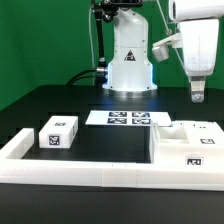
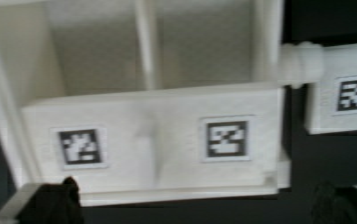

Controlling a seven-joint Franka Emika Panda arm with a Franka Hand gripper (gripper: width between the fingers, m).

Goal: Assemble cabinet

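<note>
The big white cabinet box [image 1: 184,147] stands at the exterior view's right, with a tag on its front. A small tagged white block [image 1: 58,132] sits apart at the exterior view's left. My gripper [image 1: 198,96] hangs in the air above the big box, touching nothing. In the wrist view the box [image 2: 154,128] shows an open divided inside and a panel with two tags. A smaller tagged white part [image 2: 340,92] lies against its side. My gripper [image 2: 196,206] is open; its dark fingertips [image 2: 50,200] stand wide apart with nothing held between them.
A long low white rail [image 1: 100,174] runs along the front of the black table and turns back at the exterior view's left. The marker board [image 1: 128,118] lies flat behind the middle. The arm's white base [image 1: 128,60] stands at the back, before a green curtain.
</note>
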